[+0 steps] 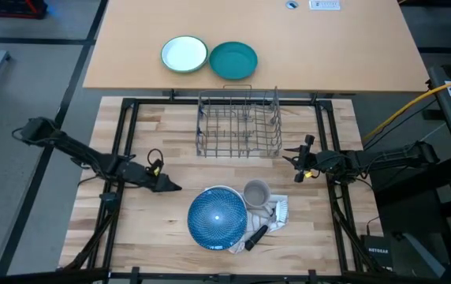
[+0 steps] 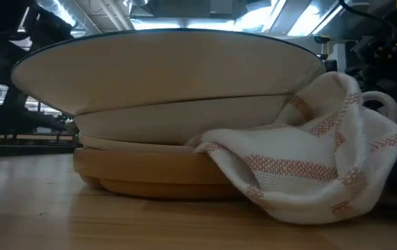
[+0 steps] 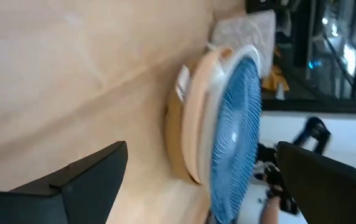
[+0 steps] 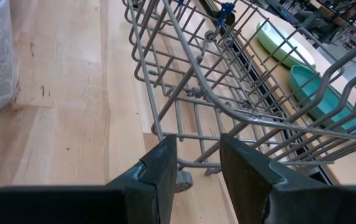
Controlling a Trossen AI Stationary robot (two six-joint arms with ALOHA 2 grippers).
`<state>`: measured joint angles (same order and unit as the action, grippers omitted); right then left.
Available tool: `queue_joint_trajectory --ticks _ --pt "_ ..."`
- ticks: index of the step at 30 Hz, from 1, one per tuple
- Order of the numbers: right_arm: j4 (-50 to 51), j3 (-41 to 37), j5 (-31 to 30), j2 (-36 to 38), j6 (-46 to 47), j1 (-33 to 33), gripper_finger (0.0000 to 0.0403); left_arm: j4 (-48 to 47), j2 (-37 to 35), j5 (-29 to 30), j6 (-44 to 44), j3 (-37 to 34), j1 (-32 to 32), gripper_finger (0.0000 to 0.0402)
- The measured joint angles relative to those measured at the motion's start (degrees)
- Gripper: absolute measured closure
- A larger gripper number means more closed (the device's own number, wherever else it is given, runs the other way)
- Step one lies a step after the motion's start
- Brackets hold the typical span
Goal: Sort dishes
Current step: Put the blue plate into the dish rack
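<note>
Blue plate (image 1: 217, 218) atop several stacked plates, left gripper (image 1: 172, 187) beside.

Blue plate (image 1: 217, 218) hides the stacked plates beneath; cloth (image 1: 275, 211) partly covered.

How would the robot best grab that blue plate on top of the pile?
Probably by its rim: the blue plate flares out past the plates beneath, leaving a gap. The open left pincer faces its bare left edge; the cloth and mug crowd the right.
</note>
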<state>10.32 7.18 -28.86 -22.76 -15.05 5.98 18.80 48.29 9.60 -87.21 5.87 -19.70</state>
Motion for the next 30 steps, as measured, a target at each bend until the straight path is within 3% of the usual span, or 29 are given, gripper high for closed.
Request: queue_joint_trajectory --ticks 6,22,30 --pt "0.07 0.01 -0.01 0.02 0.0 0.0 0.0276 10.36 7.81 3.49 1.95 0.36 -4.93 0.0004" --pt "0.05 0.02 0.3 0.02 0.0 0.0 0.0276 9.85 34.06 5.36 0.21 17.13 -10.41 0.0004" --pt "0.1 0.01 5.74 0.01 0.04 0.0 0.0276 9.88 39.84 5.02 -0.03 20.83 -10.41 0.001"
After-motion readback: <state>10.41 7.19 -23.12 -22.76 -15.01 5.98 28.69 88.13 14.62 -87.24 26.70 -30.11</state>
